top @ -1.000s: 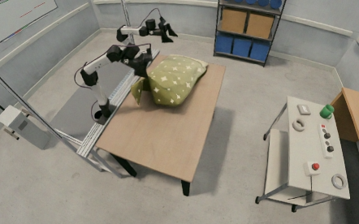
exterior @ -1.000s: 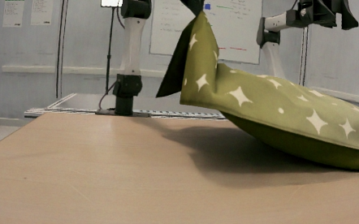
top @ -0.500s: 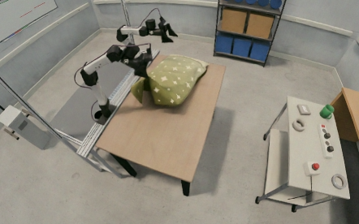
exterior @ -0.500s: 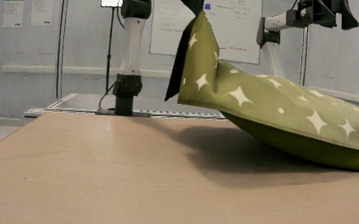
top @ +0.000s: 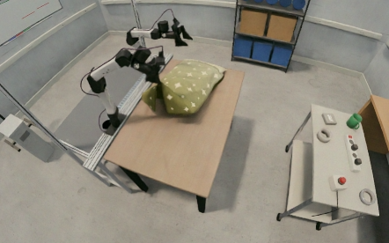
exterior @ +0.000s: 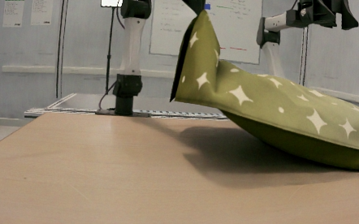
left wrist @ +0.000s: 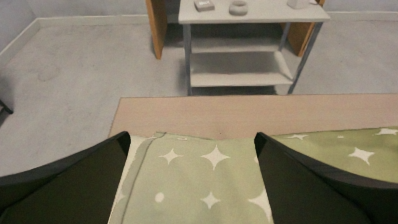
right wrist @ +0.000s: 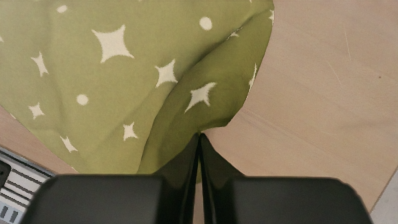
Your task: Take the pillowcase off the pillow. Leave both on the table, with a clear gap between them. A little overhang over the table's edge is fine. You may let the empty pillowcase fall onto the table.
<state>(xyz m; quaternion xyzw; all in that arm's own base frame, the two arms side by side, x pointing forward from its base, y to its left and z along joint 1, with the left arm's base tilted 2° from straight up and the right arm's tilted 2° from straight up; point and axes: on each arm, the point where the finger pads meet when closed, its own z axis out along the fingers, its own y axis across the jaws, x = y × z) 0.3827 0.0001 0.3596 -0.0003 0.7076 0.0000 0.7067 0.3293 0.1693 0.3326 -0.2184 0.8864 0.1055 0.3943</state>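
Note:
The green pillowcase with white stars (top: 190, 84) (exterior: 273, 97) (left wrist: 190, 187) (right wrist: 130, 65) lies bulging on the table; no bare pillow is clearly visible, and how far it fills the case is hidden. My right gripper (top: 157, 82) (exterior: 204, 11) (right wrist: 199, 136) is shut on an edge of the pillowcase. It holds that end above the table as a raised, flat-looking flap, with a dark strip along its outer side in the exterior view. My left gripper (top: 187, 41) (exterior: 343, 28) (left wrist: 192, 134) is open and empty, beyond the far end of the pillowcase in the top view.
The wooden table (top: 168, 150) (exterior: 82, 174) (left wrist: 300, 110) (right wrist: 325, 100) extends toward the near side in the top view. The metal rail (top: 128, 108) carrying both arms runs along its left edge. A white trolley (top: 326, 176) (left wrist: 235, 80) stands apart from the table.

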